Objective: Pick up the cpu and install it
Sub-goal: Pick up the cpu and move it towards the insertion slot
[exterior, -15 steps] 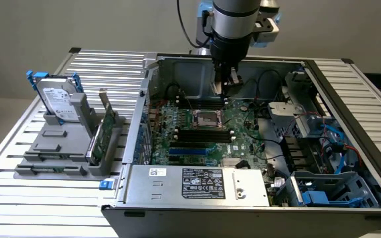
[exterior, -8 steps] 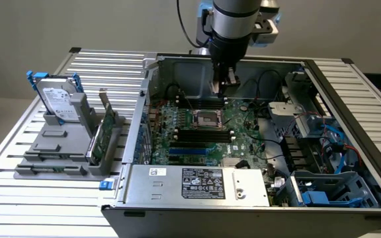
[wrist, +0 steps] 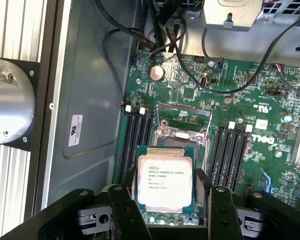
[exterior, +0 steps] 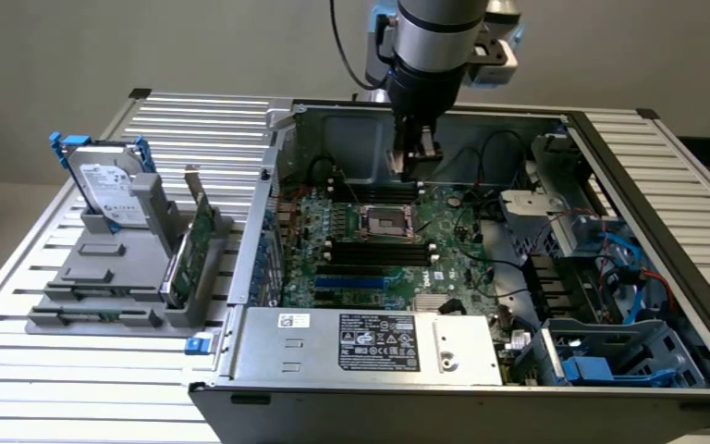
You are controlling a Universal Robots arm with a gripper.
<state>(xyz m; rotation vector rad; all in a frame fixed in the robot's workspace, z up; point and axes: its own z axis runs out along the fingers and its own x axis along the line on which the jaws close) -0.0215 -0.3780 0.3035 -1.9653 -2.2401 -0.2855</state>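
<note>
While your arm is hanging over the open computer case [exterior: 269, 185], the gripper [wrist: 167, 196] is clasping the cpu [wrist: 164, 182] by two opposite edges, and you are seeing its black fingers [wrist: 124, 205] pressing in on either side of the chip. The cpu is facing the wrist camera flat, silver top and printed lettering up, with its thin green rim showing all round. It is floating above the green motherboard [wrist: 250, 90] just beside the socket [wrist: 182, 125] and not sitting in it. The socket's metal frame is lying open around a dark centre. In the exterior view you are looking at the gripper [exterior: 412, 165] hovering above and just beyond the socket [exterior: 386, 220], toward the case's far wall. Black memory slots [wrist: 137, 135] are running along both sides of the socket, and a round coin battery [wrist: 156, 73] is lying near it on the board. Well apart from the socket — outside the case, toward the exterior view's left — a hard drive [exterior: 111, 190] in a blue bracket is standing upright in a grey stand [exterior: 108, 277] on the slatted table [exterior: 34, 370].
</note>
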